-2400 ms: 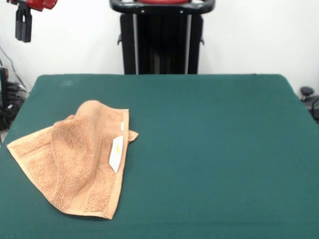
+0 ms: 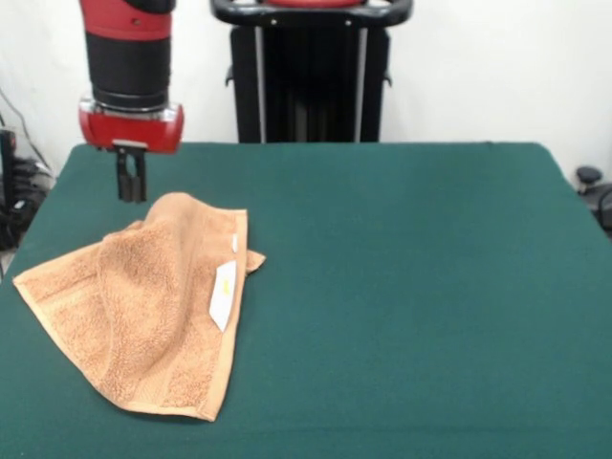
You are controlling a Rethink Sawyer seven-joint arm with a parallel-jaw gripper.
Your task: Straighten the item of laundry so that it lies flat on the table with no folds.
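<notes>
The orange-tan terry towel [image 2: 143,301] lies on the left part of the dark green table [image 2: 411,287], folded over itself, with a raised fold down its middle and a white label [image 2: 224,294] showing on its right edge. My gripper [image 2: 131,180] hangs from the red and black arm just above the table, close behind the towel's far edge. Its fingers are close together and hold nothing.
The black pedestal [image 2: 311,76] stands behind the table's far edge. Cables and dark gear [image 2: 14,191] sit off the table's left side, and a dark object [image 2: 591,182] sits off its right side.
My arm has come down and to the right, from the top left corner to just behind the towel's far edge. The towel has not moved.
</notes>
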